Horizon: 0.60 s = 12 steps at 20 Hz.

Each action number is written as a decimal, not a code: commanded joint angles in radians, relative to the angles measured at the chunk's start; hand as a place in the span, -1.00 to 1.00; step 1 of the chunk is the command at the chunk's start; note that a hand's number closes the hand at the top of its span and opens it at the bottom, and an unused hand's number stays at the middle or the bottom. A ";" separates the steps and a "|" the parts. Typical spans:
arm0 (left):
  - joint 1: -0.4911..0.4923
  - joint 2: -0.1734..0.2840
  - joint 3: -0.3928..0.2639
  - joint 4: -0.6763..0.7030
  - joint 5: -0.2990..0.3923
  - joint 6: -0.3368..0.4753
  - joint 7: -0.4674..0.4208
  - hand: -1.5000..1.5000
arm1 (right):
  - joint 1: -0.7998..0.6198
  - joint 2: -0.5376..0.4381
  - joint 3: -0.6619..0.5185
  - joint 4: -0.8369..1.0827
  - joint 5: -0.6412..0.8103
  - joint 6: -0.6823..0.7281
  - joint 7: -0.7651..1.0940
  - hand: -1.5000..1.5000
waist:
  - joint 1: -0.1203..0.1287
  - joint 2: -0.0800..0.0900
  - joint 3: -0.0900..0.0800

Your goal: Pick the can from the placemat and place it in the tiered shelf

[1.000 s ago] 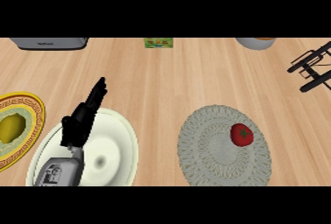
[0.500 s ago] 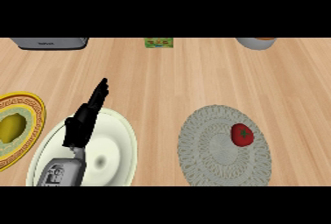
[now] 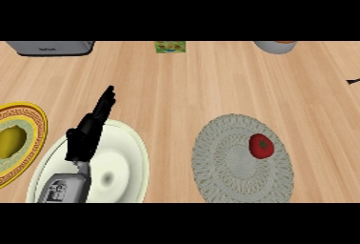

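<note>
Head view, looking steeply down on a light wooden counter (image 3: 183,86). The left hand (image 3: 88,131) comes in from the lower left on a grey forearm; its black fingers are straight and held together, pointing up and slightly right, and they grip nothing. The hand lies over the upper left part of a cream plate (image 3: 123,164), which sits at the lower left. Just left of that plate, cut off by the edge, is a yellow plate (image 3: 28,119) with a patterned rim and a yellow-green item (image 3: 10,140) in its middle; what that item is cannot be told.

Right of centre lies a round, grey woven placemat (image 3: 232,167). On its right part rests a small red object with a green top (image 3: 262,145), looking more like a tomato than a can. Bare counter lies between the hand and the placemat.

Along the far edge are a grey appliance (image 3: 53,46) at the left, a small green packet (image 3: 170,46) near the middle, and a grey bowl (image 3: 275,46) at the right. A small dark tip (image 3: 353,82) shows at the right edge. The right hand is not seen.
</note>
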 commanded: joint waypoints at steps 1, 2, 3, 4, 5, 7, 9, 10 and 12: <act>-0.031 0.031 0.034 0.006 0.026 -0.025 0.032 0.00 | 0.028 -0.064 -0.094 -0.124 -0.005 0.128 0.144 -1.00 | -0.008 -0.001 0.000; 0.007 -0.017 -0.010 -0.022 -0.027 0.038 0.025 0.00 | 0.072 -0.062 -0.147 -0.185 -0.067 0.188 0.152 -1.00 | -0.021 -0.007 0.000; 0.021 -0.013 -0.001 -0.014 -0.004 0.018 0.005 0.00 | 0.064 -0.051 -0.151 -0.190 -0.038 0.229 0.226 -1.00 | -0.015 -0.005 0.000; 0.000 -0.001 0.017 -0.028 0.014 0.009 0.056 0.00 | 0.126 -0.044 -0.198 -0.239 -0.091 0.292 0.217 -1.00 | -0.034 -0.010 0.000; 0.018 0.007 0.026 -0.020 0.004 0.020 0.020 0.00 | 0.130 -0.102 -0.256 -0.225 -0.164 0.361 0.201 -1.00 | -0.045 -0.013 0.000; 0.046 0.011 0.022 -0.029 0.000 0.017 0.007 0.00 | 0.207 -0.081 -0.341 -0.278 -0.217 0.430 0.201 -1.00 | -0.046 -0.013 0.001; 0.077 -0.004 0.000 -0.058 0.000 0.014 0.022 0.00 | 0.279 -0.048 -0.425 -0.373 -0.276 0.499 0.195 -1.00 | -0.048 -0.015 0.002; 0.029 -0.011 0.008 -0.006 -0.012 0.031 0.006 0.00 | 0.290 -0.064 -0.449 -0.394 -0.321 0.559 0.202 -1.00 | -0.054 -0.011 0.001; 0.048 0.010 0.030 -0.026 0.006 0.019 0.017 0.00 | 0.359 -0.023 -0.539 -0.486 -0.378 0.632 0.194 -1.00 | -0.068 -0.016 0.001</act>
